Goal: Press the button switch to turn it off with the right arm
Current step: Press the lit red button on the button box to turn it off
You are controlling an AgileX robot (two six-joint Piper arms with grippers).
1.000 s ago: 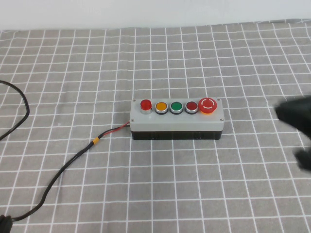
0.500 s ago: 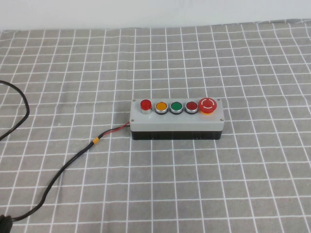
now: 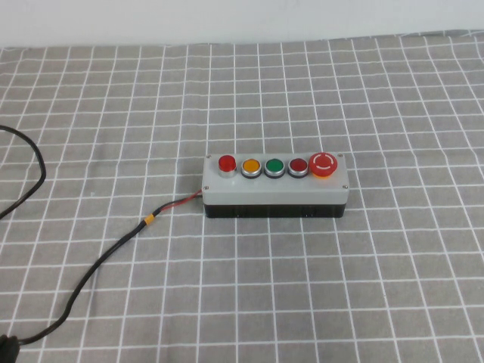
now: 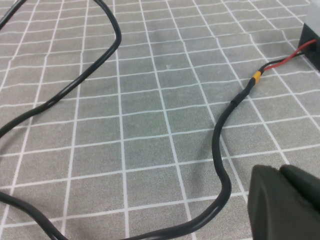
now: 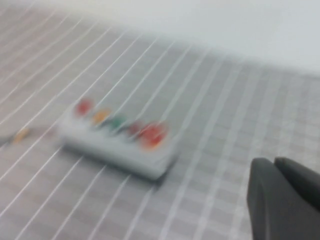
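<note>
Well apart from button switch [image 3: 276, 187], right gripper [image 5: 274, 165] hovers; left gripper [image 4: 279, 173] near cable [image 4: 215, 145].

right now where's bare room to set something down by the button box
Open cloth right of and in front of the button box, and behind it. Crowded to its left: the cable loops there, by the left gripper. The right gripper hovers beyond the box's right end.

Lab test bench: grid-checked cloth [image 3: 113, 113], wired button box [image 3: 276, 190], plain wall [image 3: 227, 19].
</note>
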